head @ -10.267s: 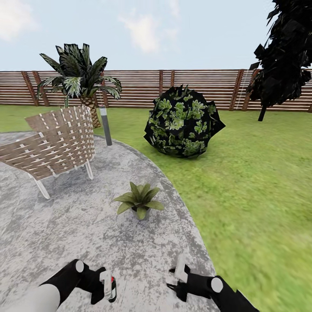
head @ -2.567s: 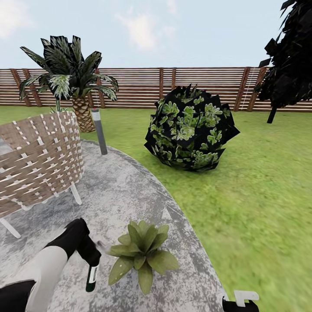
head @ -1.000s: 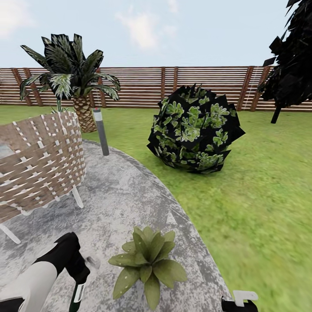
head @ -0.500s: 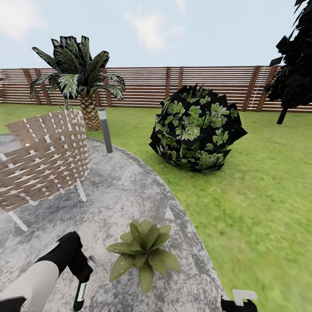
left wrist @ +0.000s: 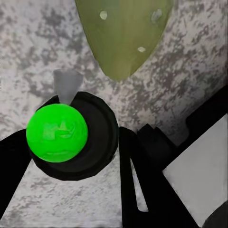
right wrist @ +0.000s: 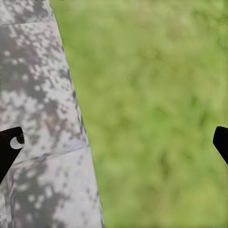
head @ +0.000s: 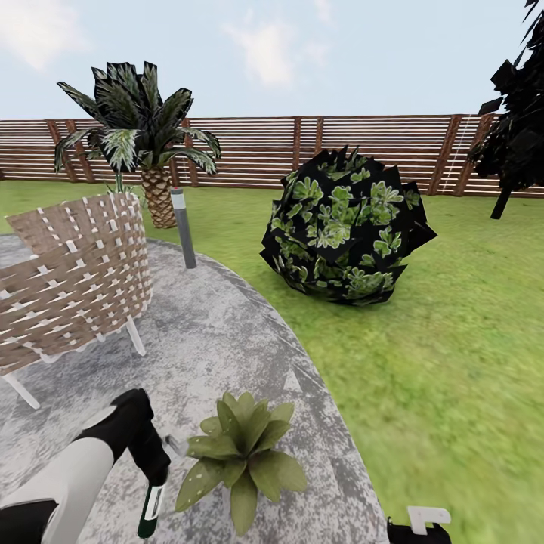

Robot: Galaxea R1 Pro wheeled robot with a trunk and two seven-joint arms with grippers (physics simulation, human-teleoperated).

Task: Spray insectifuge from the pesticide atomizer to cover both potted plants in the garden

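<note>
Head view: the pesticide atomizer is clamped in the left gripper, nozzle tipped down just beside the potted plant, probably so its leaves get sprayed. The right gripper is parked low with jaws apart. Everything's set on a mottled grey stone patio, bordered by grass and a slatted fence.

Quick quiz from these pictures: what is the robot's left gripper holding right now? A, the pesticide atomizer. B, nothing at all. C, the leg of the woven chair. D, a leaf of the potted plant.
A: the left gripper is shut on the dark pesticide atomizer, whose bright green spot faces the wrist camera, held just beside the potted plant on the grey paving.
</note>
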